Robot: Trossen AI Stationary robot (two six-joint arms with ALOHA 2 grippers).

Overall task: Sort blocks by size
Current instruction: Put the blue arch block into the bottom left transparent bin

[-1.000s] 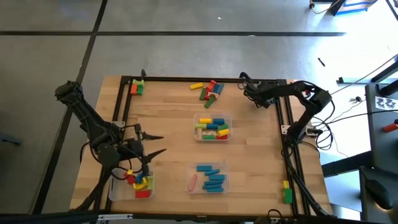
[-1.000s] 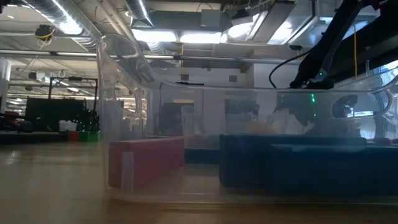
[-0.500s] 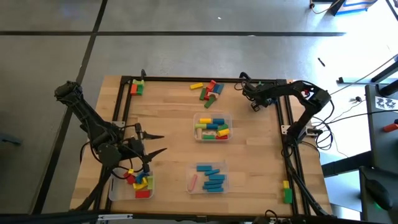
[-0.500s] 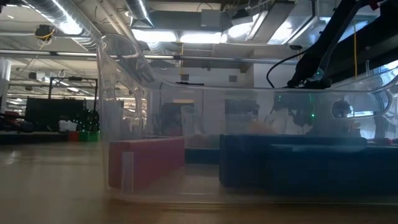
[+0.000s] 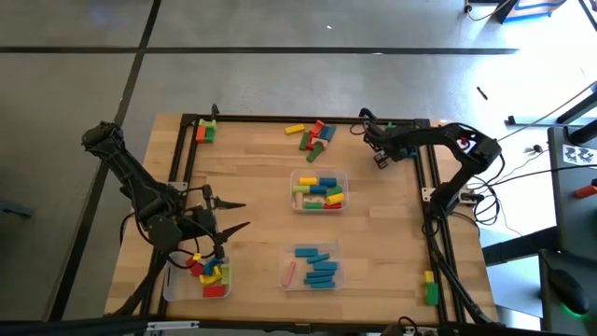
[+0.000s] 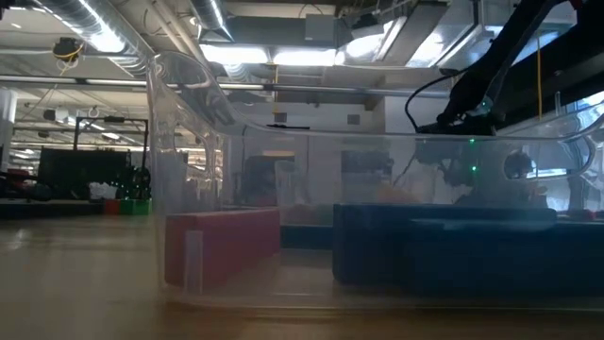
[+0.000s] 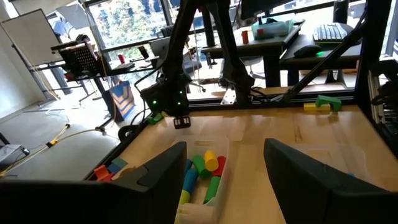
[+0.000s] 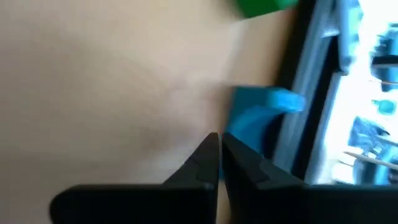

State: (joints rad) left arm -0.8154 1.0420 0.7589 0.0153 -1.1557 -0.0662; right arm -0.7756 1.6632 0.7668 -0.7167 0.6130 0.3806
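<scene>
Blocks, small painted wooden bars and wedges in red, green, yellow and blue, loose in a pile (image 5: pixel 312 135) at the far edge of the light wooden worktop (image 5: pixel 252 177), just beyond the clear plastic tray of mixed blocks (image 5: pixel 318 189). Nearer to the right gripper (image 5: pixel 376 147) than to the left: pile off to that gripper's left, well apart, long axes mixed. Right jaws pressed narrow, nothing between them, a blue block (image 8: pixel 261 118) just ahead. Left gripper (image 5: pixel 235 215) spread wide, nearer than the tray, beside a tray of small blocks (image 5: pixel 207 271).

A robotics lab: exposed ceiling ducts (image 6: pixel 75 28), desks with keyboard (image 7: pixel 329 31)
</scene>
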